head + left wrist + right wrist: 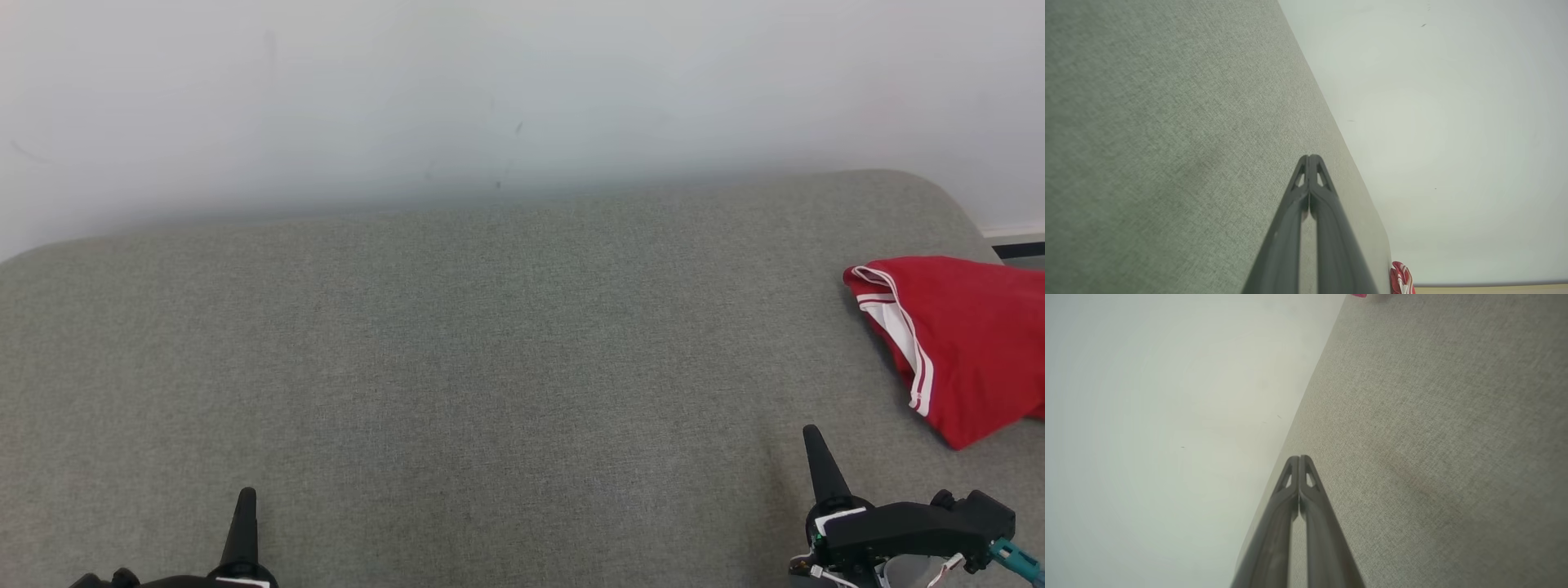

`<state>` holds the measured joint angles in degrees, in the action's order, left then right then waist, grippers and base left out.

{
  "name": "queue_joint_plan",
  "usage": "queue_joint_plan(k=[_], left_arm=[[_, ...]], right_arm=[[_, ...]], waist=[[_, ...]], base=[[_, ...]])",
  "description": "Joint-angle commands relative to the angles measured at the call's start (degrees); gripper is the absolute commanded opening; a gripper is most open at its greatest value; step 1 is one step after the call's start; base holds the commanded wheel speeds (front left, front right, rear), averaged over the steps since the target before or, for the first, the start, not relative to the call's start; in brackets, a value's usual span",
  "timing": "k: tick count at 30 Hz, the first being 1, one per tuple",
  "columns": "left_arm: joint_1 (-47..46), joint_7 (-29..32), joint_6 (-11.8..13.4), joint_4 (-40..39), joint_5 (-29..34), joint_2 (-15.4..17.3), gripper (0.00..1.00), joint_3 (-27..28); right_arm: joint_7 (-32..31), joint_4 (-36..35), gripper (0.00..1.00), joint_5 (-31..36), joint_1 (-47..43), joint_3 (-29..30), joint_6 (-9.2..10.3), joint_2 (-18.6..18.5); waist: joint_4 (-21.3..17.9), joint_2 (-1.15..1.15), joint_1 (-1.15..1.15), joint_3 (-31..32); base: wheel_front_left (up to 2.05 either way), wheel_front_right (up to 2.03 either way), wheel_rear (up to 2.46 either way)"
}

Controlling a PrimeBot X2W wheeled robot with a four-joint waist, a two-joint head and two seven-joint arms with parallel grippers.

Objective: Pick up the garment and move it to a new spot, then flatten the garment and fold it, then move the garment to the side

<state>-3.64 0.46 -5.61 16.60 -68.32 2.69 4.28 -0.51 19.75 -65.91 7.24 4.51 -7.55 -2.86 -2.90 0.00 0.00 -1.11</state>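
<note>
Your table [457, 343] has a grey woven cloth cover w/ a fine, even grain. It looks padded, and the far right corner is rounded. In the head view, the far edge meets a plain pale wall [490, 98] w/ a few small dark marks.

The garment [963, 343] lies at the far right of the table, near that rounded corner, and the frame edge cuts it off. You see smooth red cloth in a folded, roughly triangular heap. A white panel and red-and-white striped trim run along its left side. No lettering shows from here. In the left wrist view, the garment [1401, 277] is just a small red-and-white bit at the table's edge, right of the fingers.

Left tool [245, 510] is at the bottom left and the right tool [819, 461] at the bottom right. Both are over the near part of the table, fingers pointing to the wall. Each wrist view shows the long dark fingers pressed together tip to tip: left tool [1310, 159] fully closed w/ nothing in it, right tool [1299, 459] the same.

The right tool is near the garment's lower corner but apart from it. Between the 2 tools and out to the wall, the cloth lies flat and smooth, approx. the whole middle and left of the table.
</note>
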Motion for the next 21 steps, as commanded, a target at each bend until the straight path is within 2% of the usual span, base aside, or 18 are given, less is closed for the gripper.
queue_joint_plan(k=[1,21], left_arm=[[-1.03,0.37,-0.4,-0.65,-1.93,0.22,0.0,0.36],[-1.93,3.05,-1.07,-1.54,-11.98,0.25,0.0,1.25]], right_arm=[[-0.47,-0.89,0.0,-2.0,0.13,0.19,0.07,-0.01],[-3.05,-3.14,0.0,-12.99,-0.44,1.08,0.09,-0.01]], waist=[[0.11,0.0,0.0,0.04],[1.21,0.0,0.0,0.42]], base=[[0.0,0.0,0.0],[0.0,0.0,0.0]])
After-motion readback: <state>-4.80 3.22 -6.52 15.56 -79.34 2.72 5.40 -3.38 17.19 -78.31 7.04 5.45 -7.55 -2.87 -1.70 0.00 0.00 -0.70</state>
